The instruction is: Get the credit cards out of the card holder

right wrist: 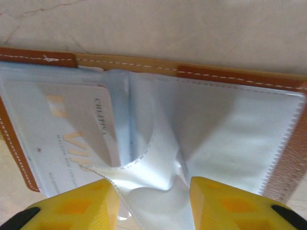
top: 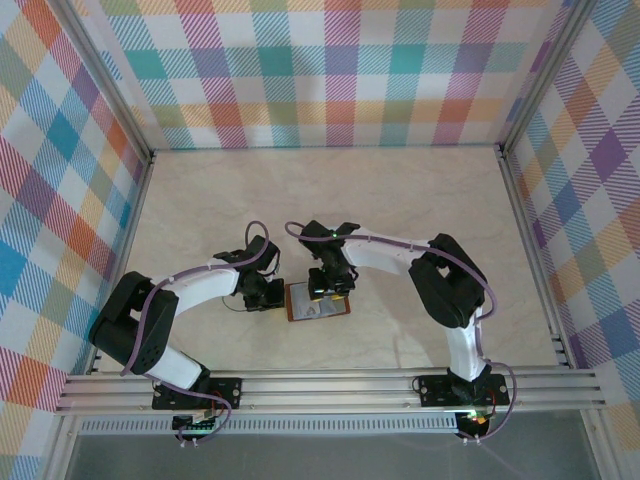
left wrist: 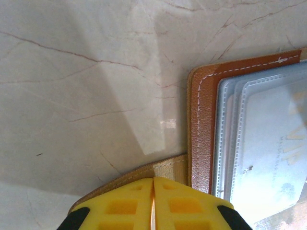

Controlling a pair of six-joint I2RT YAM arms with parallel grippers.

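Brown leather card holder [top: 318, 303] is lying open on the marble-look tabletop [top: 400, 200], right between the two arms, long axis running 9 to 3 in the top view; right hand [right wrist: 153, 203] sits straight over it, fingers apart, released, nothing gripped; the clear sleeve [right wrist: 158, 182] puckers up into the gap between them. The pale VIP credit card [right wrist: 72, 129] is tucked in its pocket at roughly 10 o'clock from that hand in its wrist view, so I reckon the right arm is the nearer one for the pull; the sleeve plastic is what's in the way, since it covers the card face and only the edge by the curved cutout looks reachable. Left hand [left wrist: 153, 206] is clenched at the holder's 9 o'clock edge, fingertips together over the tan tab [left wrist: 163, 167]; can't tell if it's pinching it or just pressing down; any other cards I can't make out.
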